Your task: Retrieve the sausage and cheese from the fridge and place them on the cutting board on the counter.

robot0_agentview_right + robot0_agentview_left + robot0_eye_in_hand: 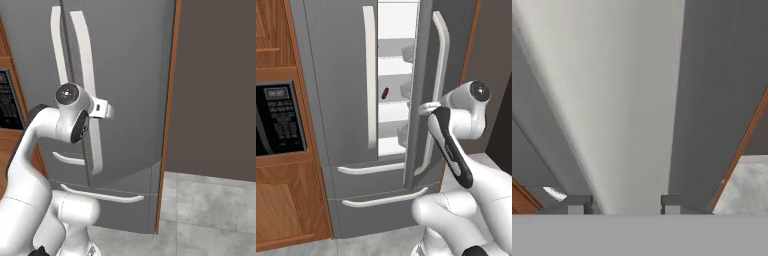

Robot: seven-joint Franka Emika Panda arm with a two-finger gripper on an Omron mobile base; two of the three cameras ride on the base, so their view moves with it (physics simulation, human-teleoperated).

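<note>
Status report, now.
Gripper straddling right fridge door handle, jaws either side. Door ajar; sausage on shelf inside. Nothing in the way.

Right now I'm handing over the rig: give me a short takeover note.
Pincer: fingers either side of the white handle of the fridge's right door; a firm grip cannot be told.
Fridge: right door part open, left door shut, shelves showing in the gap.
Sausage: on a middle shelf inside.
Cheese: not spotted yet.
Done: door started.
Left: open wider, take out sausage and cheese, carry both to the cutting board.
</note>
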